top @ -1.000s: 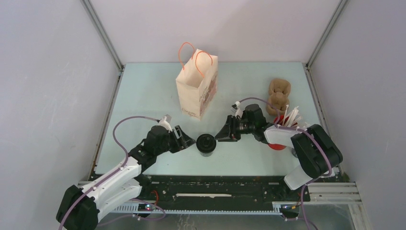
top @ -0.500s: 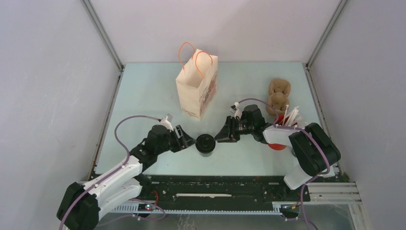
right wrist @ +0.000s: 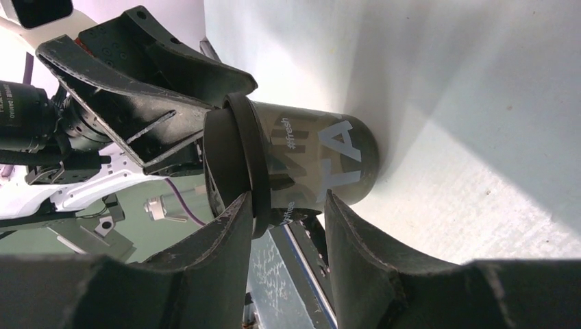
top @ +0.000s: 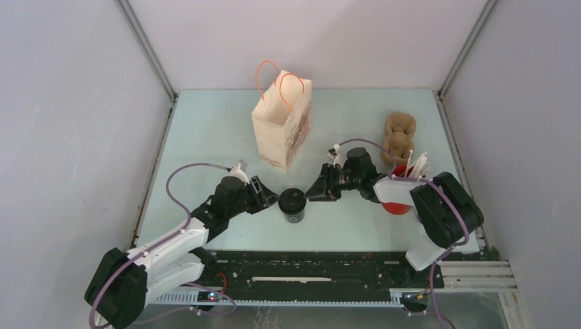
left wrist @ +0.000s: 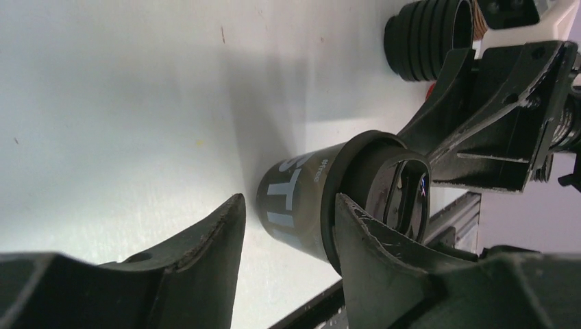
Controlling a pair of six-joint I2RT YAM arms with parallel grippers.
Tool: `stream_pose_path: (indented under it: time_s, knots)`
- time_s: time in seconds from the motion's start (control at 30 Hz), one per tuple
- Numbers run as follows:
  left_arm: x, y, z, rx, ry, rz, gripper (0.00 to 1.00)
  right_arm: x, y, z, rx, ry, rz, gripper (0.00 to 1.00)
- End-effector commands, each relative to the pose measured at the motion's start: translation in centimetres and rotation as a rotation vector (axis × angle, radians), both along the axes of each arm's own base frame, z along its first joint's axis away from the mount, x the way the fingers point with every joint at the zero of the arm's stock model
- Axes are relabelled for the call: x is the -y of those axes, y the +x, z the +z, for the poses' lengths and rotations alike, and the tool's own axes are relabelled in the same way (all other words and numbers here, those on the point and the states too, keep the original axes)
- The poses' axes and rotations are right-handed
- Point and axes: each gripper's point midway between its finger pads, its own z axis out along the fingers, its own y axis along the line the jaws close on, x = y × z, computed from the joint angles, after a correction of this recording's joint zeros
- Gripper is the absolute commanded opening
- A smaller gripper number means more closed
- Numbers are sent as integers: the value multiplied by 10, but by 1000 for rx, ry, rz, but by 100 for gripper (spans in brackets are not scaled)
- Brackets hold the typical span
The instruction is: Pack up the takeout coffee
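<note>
The takeout coffee [top: 292, 204] is standing upright on the surface [top: 212, 130], toward its near edge, in front of the paper bag [top: 281, 127]. The left gripper [top: 271, 200] and right gripper [top: 314, 194] are flanking it, one at each side. Both are holding their fingers spread apart, just beside the lid, pressing it between the two grippers.

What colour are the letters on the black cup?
White letters on the cup, clearest in the right wrist view.

Your black coffee cup [top: 292, 205] stands upright, lid on, toward the table's [top: 205, 137] front middle, white lettering, probably "#fresh", on its side.
</note>
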Motion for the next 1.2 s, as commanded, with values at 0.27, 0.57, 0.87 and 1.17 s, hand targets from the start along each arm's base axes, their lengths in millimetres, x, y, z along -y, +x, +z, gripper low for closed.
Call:
stream_pose_path:
  time_s: [0.27,0.57,0.87,1.17]
  knots:
    - [-5,-35,-26,-27,98,-38,55,7,-24,-27,23,-61,12,49]
    - [-1,-28,4,55,42,-34,62,-1,-14,4,129,-22,13,53]
    - [2,-14,43,135,37,-26,73,3,-3,35,188,-17,14,61]
    - [1,-15,59,162,32,-33,78,14,-5,42,193,-36,13,67]
